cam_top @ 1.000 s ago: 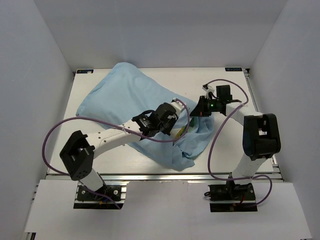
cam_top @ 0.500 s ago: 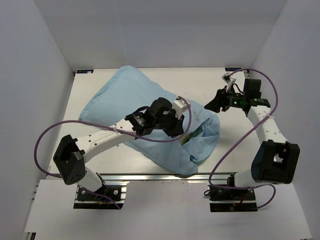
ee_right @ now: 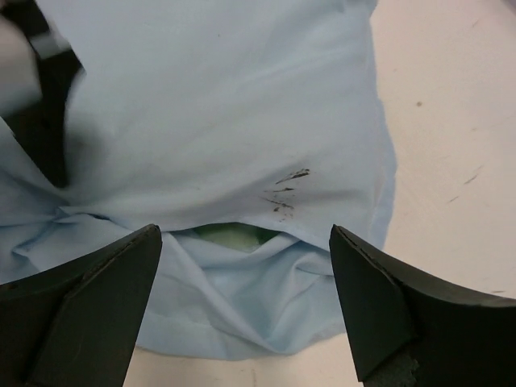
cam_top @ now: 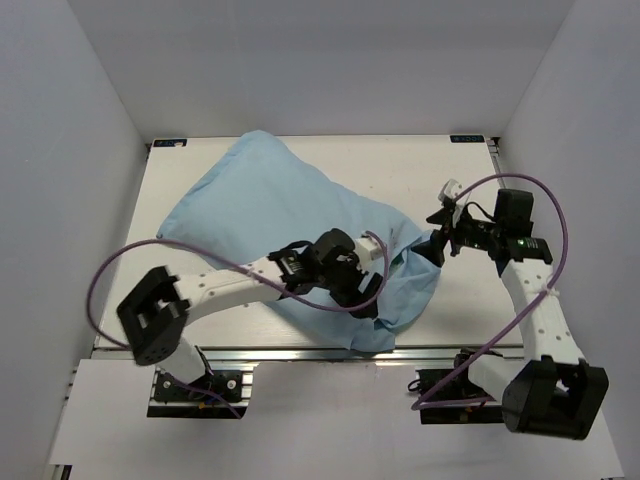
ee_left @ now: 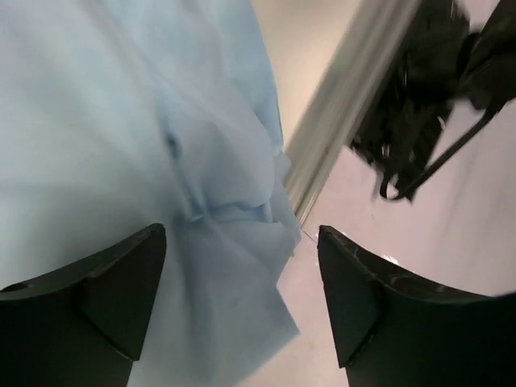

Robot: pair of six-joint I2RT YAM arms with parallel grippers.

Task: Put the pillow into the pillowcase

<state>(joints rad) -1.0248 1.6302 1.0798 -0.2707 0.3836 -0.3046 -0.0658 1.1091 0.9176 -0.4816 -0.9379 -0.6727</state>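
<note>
The light blue pillowcase [cam_top: 270,205] lies bulging across the table from the back left to the near right. The pillow is hidden inside it. In the right wrist view a green sliver [ee_right: 230,236] shows in the fabric's opening [ee_right: 242,266]; whether it is lining or pillow I cannot tell. My left gripper [cam_top: 365,298] hovers open over the case's near corner [ee_left: 242,322], nothing between its fingers [ee_left: 121,290]. My right gripper [cam_top: 437,248] stands open just right of the case, facing its opening, and holds nothing [ee_right: 243,234].
The aluminium rail [ee_left: 339,121] runs along the table's near edge, close to the case's corner. Beyond it sits the right arm's black base [ee_left: 419,89]. Purple cables [cam_top: 110,270] loop off both arms. White walls enclose the table [cam_top: 420,170] on three sides.
Both grippers have gone from shut to open and let go of the pillowcase. The right gripper has drawn back to the right; the left has moved toward the near edge.
</note>
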